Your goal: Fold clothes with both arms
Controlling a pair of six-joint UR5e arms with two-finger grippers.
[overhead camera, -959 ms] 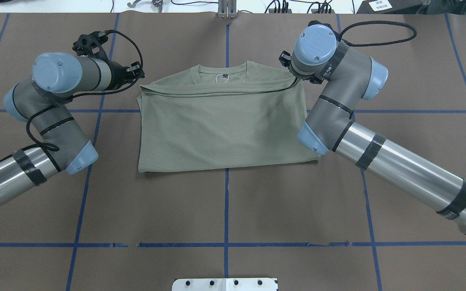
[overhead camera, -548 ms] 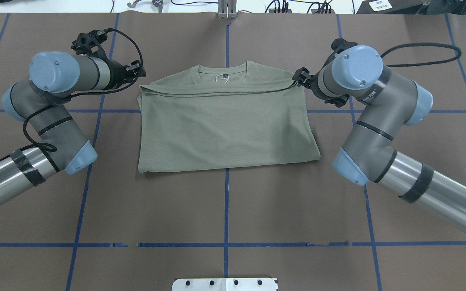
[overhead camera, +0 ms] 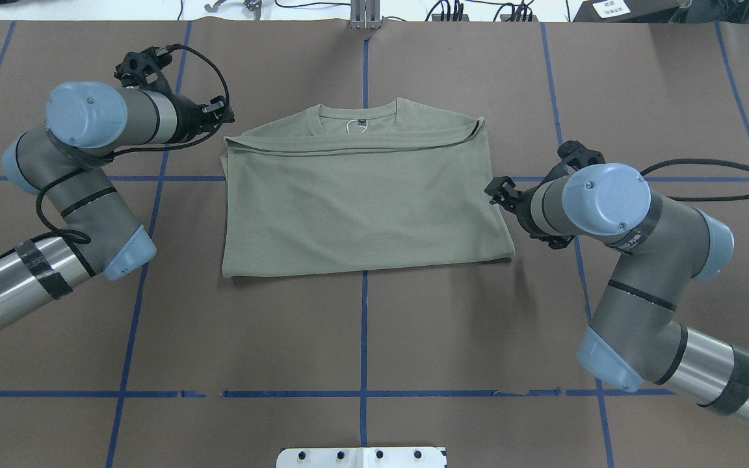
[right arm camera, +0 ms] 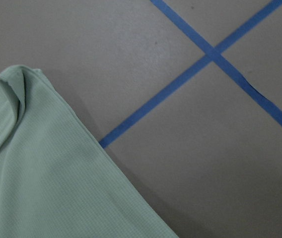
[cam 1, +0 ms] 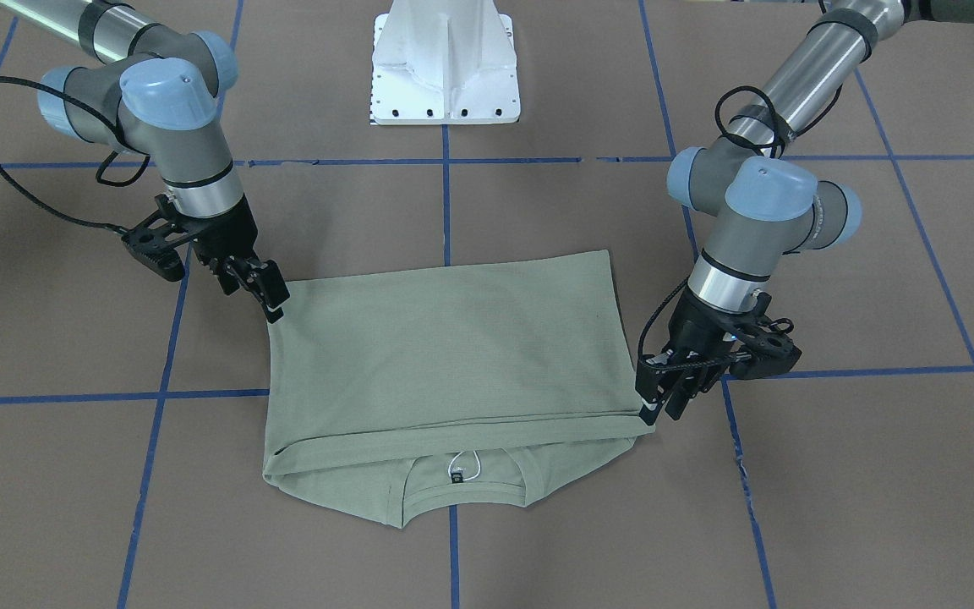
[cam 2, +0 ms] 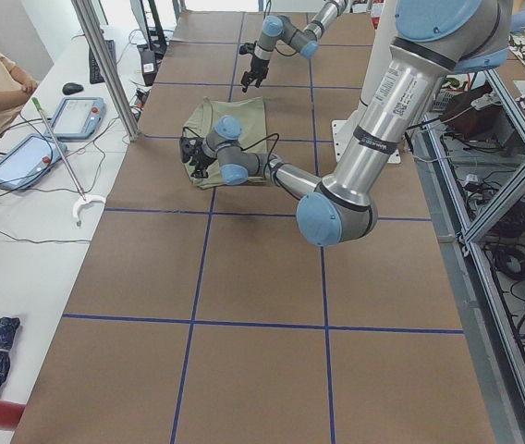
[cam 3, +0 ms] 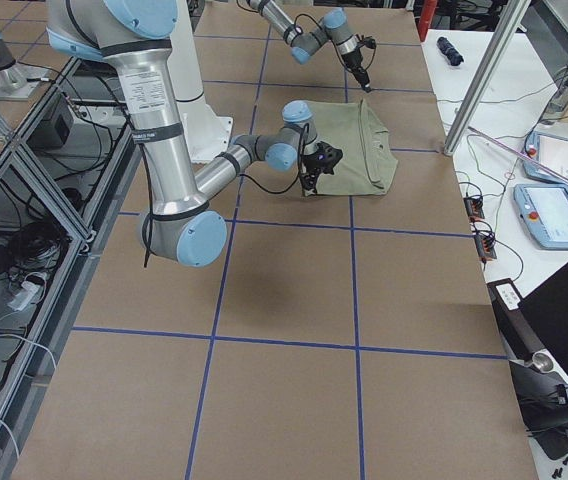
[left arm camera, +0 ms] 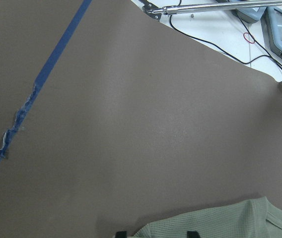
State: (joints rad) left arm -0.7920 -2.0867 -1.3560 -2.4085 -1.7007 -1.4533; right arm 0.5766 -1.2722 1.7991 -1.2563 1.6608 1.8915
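Garment: pale sage-green knit shirt (overhead camera: 361, 201), flat at the middle of the brown table (overhead camera: 361, 338) marked with a blue tape grid; round ribbed collar (overhead camera: 355, 112) toward 12 o'clock in the overhead view, away from the robot.
Done so far: judged well along. No sleeves showing, lower half laid up over the chest, top layer's edge stopping just short of the collar and the black neck label (overhead camera: 361, 123). A wide, fairly neat rectangle.
Left to do: probably one side-to-side fold to halve the width, if a compact packet is wanted; otherwise only backing both arms away.
Left side: grey-silver jointed left arm (overhead camera: 82, 188) with light blue joint caps, elbow bent, wrist low and angled toward 3 o'clock; black two-finger left gripper (cam 1: 659, 413) at the shirt's 10 o'clock corner.
Left claw: narrowly parted, tips down near the table, cloth corner lying by the tips in the wrist view; no pinch visible.
Right side: matching right arm (overhead camera: 634, 260) coming in from 4 o'clock, wrist turned toward 9 o'clock; black right gripper (overhead camera: 493, 192) just beside the shirt's 3 o'clock edge.
Right claw: cannot tell whether wide or narrow; fingers absent from the wrist view, only shirt edge, a corner and tape lines there; no cloth lifted.
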